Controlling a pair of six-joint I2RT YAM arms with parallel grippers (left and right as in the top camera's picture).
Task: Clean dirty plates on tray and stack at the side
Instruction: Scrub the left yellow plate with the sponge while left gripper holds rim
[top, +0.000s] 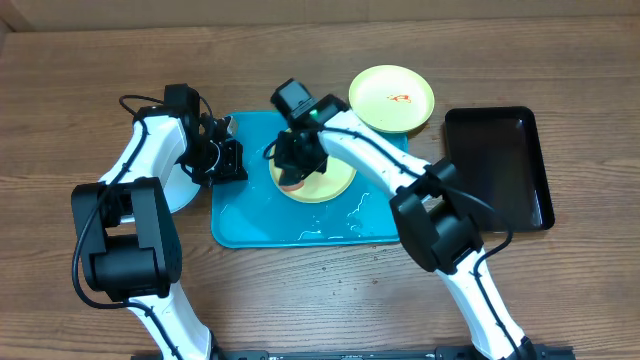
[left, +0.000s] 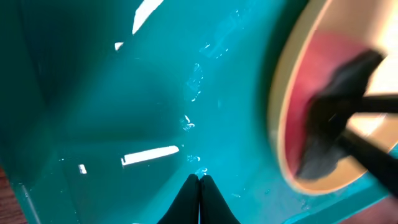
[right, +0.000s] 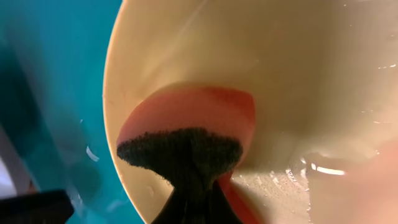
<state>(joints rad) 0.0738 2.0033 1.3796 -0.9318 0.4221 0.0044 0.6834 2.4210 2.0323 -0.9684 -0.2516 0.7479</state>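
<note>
Plate (top: 333, 187), pale yellow-green: it lies flat and wet on the floor of the turquoise tray (top: 250, 220), at the tray's middle. Your right claw (top: 296, 168) stands over the plate's left part, clamped on a pink sponge (right: 186, 115) with a dark scouring face. The sponge presses against the plate's inner surface, close to the rim.

Second plate (top: 392, 98), same colour: it carries a small red smear (top: 400, 98). It sits on the counter (top: 100, 60) at the tray's far right corner, its rim at that corner, clear of both claws.

Left claw (left: 199, 196): the fingers are pressed together with nothing between them. It hangs low over the tray's left part, to the left of the first plate and apart from it. Droplets glint on the tray floor beneath it.

Black tray (top: 497, 168): it sits on the counter, right of the turquoise tray.
</note>
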